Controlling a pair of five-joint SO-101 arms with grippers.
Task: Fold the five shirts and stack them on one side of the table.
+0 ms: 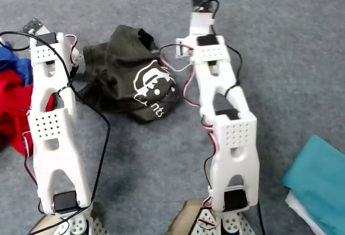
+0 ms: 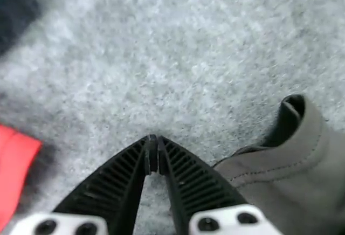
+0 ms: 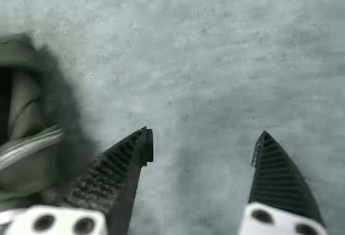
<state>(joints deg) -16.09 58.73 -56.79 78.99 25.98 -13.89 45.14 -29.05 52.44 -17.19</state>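
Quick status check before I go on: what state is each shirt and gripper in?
Dark green shirt: crumpled, unfolded, between the arms.
Red shirt: crumpled heap at the edge of the table.
Blue shirt: bunched beside the red one.
Teal shirt: flat, seemingly folded, top of a pile.
White shirt: under the teal one, mostly hidden.
Left gripper: shut, holding nothing.
Right gripper: open, above bare table.

A crumpled shirt point(image 1: 135, 78) lies between left arm point(image 1: 51, 122) and right arm point(image 1: 226, 132), loose shirts point(image 1: 11, 95) leftmost, folded shirts point(image 1: 318, 184) rightmost.
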